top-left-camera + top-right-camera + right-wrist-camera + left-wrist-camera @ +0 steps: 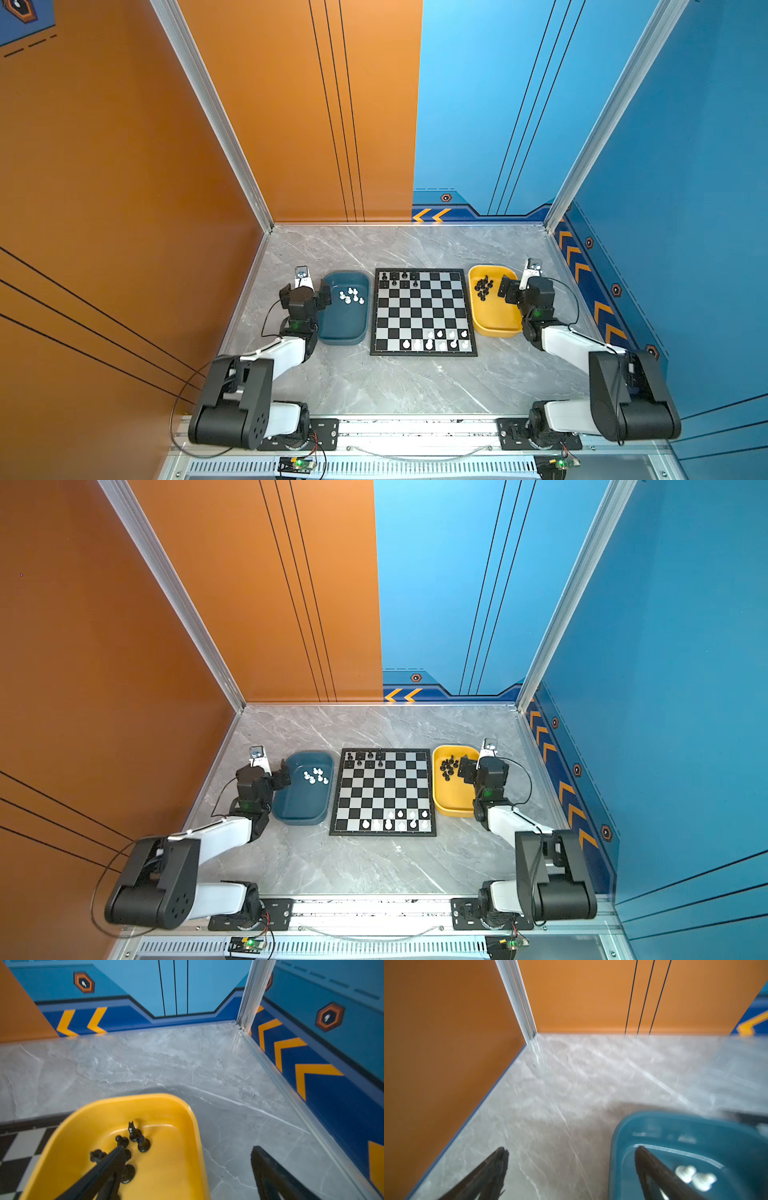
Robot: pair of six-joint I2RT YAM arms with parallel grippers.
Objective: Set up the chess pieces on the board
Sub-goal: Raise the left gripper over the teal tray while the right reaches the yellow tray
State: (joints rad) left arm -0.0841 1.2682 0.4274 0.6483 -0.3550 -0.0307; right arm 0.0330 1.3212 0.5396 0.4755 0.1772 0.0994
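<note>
Left of the board [424,311]: left gripper [571,1149] spread wide, empty, straddling the teal tray [345,326] rim; white chess pieces [351,295] inside. Right of board: right gripper [188,1148] likewise released, empty, above yellow tray [494,318] with black chess pieces [483,286]. On board: several of each colour, opposite corners.

The right gripper [188,1148] stands with its two dark fingers spread wide. One finger [99,1172] reaches over a glossy yellow plastic tray with rounded corners [170,1103], crossing a cluster of small black plastic chess pieces [143,1144] inside it; whether it touches them cannot be told. The other finger hangs over the grey marble-patterned tabletop [166,1059] beside the tray. A corner of the black-and-white checkered board [20,1147] lies just beside the tray. Blue chevron-marked walls [332,1095] meet at an aluminium post [255,991].
</note>
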